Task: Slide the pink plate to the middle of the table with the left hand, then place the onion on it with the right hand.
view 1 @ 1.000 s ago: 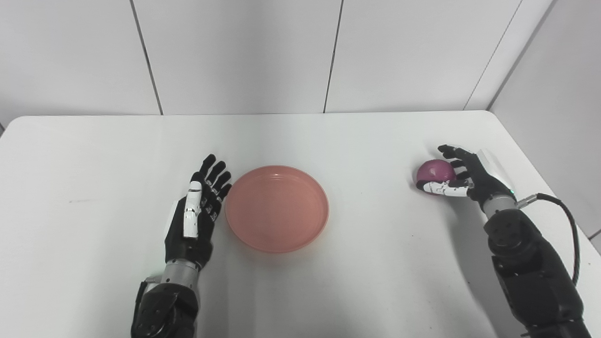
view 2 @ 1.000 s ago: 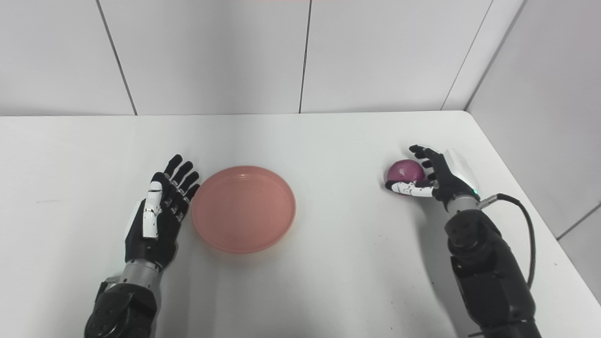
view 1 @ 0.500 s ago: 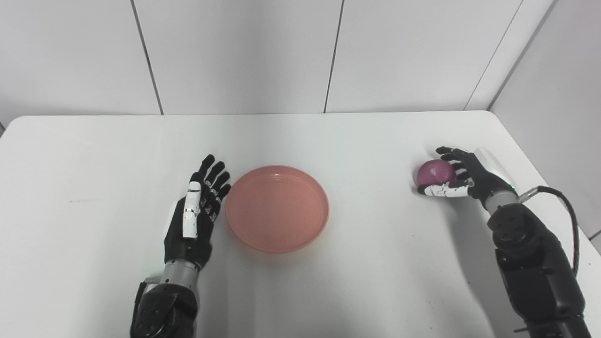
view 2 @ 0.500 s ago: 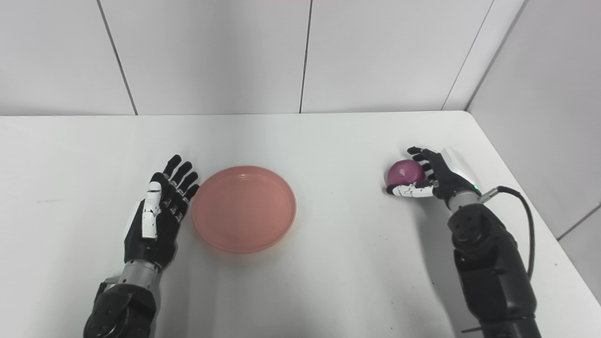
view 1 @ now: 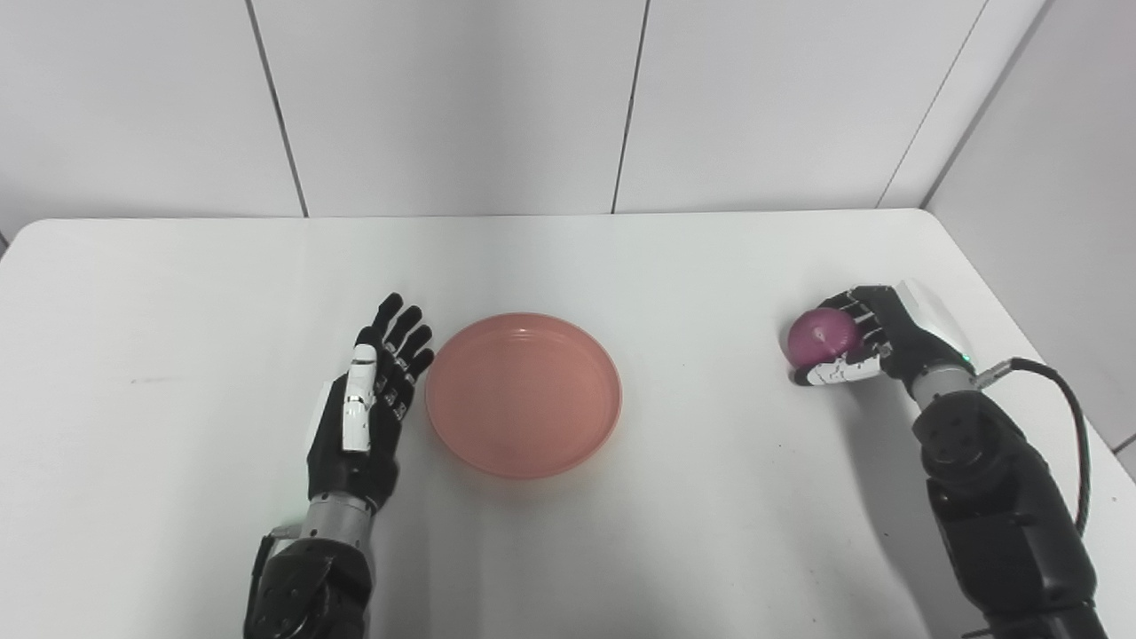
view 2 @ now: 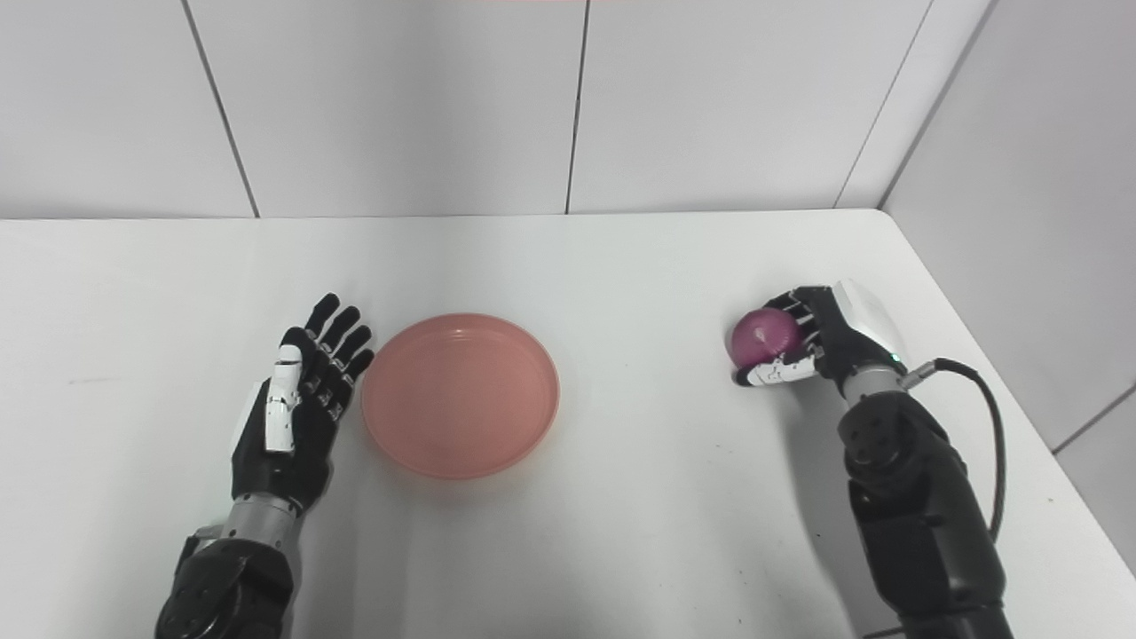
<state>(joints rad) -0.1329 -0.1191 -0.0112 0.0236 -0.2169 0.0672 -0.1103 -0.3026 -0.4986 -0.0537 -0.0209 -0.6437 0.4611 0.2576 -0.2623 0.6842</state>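
The pink plate sits flat near the middle of the white table. My left hand rests just left of the plate, fingers straight and apart, holding nothing. The purple onion is at the right side of the table. My right hand is curled around the onion from its right, fingers around its back and thumb under its front. The onion looks to be at or just above the table surface.
The table's right edge runs close behind my right hand. A black cable loops off my right wrist. White wall panels stand behind the table.
My right hand's fingers have closed from spread open to wrapped around the onion. My left hand has not moved. The plate has not moved.
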